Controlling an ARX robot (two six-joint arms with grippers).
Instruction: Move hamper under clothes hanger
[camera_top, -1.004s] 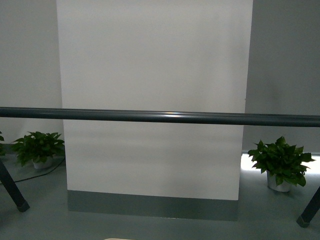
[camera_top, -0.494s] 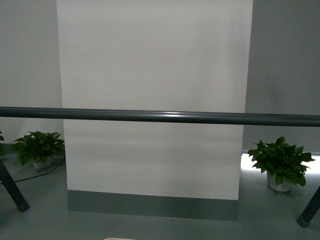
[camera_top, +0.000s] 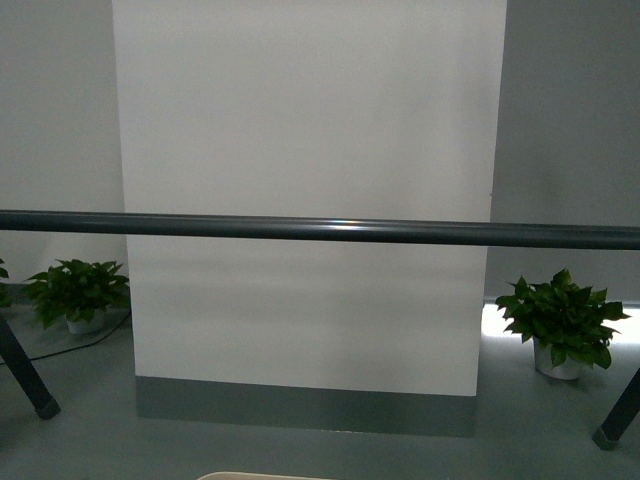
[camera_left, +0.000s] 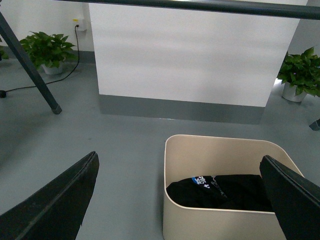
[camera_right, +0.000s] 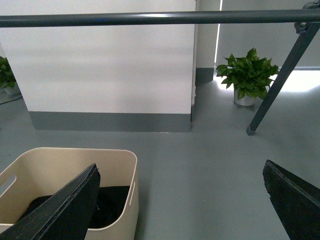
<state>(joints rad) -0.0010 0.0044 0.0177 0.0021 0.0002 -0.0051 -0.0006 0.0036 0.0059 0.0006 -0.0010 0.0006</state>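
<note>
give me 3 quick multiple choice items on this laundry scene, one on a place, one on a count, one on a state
1. Where does the hamper stand? A) on the floor, on the robot's side of the rail B) hanging from the rail C) against the white wall
2. How many potted plants show in the front view? A) none B) two C) five
3. What state is the hamper in? A) empty B) tipped over C) holding dark clothes

1 A: the clothes hanger rail lies beyond it.
2 B: left plant, right plant.
3 C: dark clothes lie inside.
</note>
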